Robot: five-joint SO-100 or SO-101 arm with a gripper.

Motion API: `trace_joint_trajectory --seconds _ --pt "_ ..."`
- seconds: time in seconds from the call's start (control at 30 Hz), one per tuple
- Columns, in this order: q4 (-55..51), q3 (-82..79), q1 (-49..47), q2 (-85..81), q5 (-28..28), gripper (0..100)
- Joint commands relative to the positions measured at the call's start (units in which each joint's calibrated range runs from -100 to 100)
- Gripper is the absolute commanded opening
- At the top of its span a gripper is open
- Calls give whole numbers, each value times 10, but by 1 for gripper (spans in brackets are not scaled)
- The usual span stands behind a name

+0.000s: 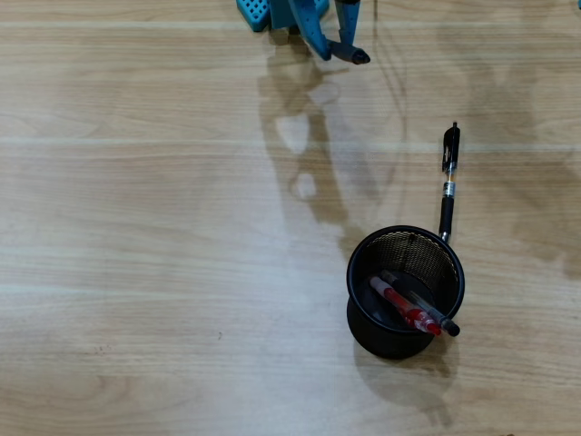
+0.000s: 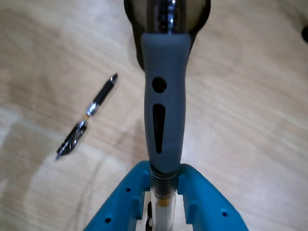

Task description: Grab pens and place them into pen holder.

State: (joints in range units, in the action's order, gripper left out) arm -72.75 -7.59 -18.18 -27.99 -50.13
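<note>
- gripper pinching the grey-and-clear clicker pen, blue jaws closed round its barrel, grey grip pointing away in wrist view
- pen holder lower right in overhead view, red pen and a dark pen already inside
- black pen on the table, lower end touching or just behind holder rim
- step: carry clicker over holder mouth, keep it near upright, tip inside rim before release; avoid nudging the black pen
- surface: light wood-grain table, arm shadows, nothing of the room visible
</note>
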Motion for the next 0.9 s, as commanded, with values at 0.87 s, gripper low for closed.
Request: trace_joint_trajectory --seconds 0.87 --pt "932 -46 -26 350 -21 2"
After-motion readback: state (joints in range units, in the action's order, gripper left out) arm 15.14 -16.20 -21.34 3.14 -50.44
